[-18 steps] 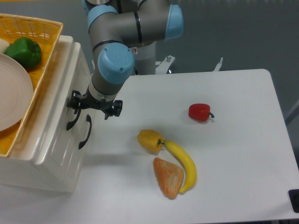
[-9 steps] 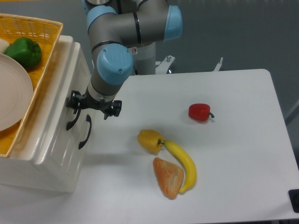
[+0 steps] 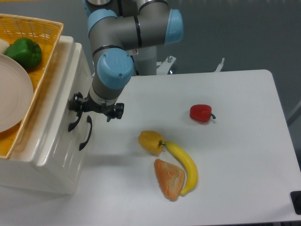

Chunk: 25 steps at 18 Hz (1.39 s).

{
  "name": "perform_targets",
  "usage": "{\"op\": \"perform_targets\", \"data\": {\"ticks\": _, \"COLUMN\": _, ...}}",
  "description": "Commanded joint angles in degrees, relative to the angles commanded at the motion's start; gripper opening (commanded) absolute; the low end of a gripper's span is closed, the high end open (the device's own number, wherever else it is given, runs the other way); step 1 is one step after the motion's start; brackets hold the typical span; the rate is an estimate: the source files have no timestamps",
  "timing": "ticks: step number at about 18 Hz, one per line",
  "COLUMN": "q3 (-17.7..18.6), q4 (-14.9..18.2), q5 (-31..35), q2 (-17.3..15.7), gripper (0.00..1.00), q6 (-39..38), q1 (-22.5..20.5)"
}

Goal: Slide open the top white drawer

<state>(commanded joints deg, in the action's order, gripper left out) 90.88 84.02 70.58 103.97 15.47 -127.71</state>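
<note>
Just left of the jaws stands the cabinet (image 3: 51, 155) (cream-white, on the counter (image 3: 235, 155)); the top white drawer (image 3: 70, 106) looks shut, and the jaws (image 3: 94, 107) hover at its black handle (image 3: 74, 123); they are wide open.

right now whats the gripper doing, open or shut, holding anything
Gripper: at the black handle of the top white drawer, open and not holding anything.
</note>
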Motion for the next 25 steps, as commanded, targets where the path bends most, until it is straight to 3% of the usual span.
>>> {"op": "perform_targets", "data": {"ticks": 8, "q3": 0.00, "q4": 0.26, "q5": 3.16, "q2": -0.09, "gripper": 1.00, "q6": 0.09, "q1": -0.79}}
{"op": "perform_targets", "data": {"ticks": 25, "q3": -0.79, "q4": 0.26, "q5": 3.43, "q2": -0.53, "gripper": 1.00, "q6": 0.18, "q1": -6.94}}
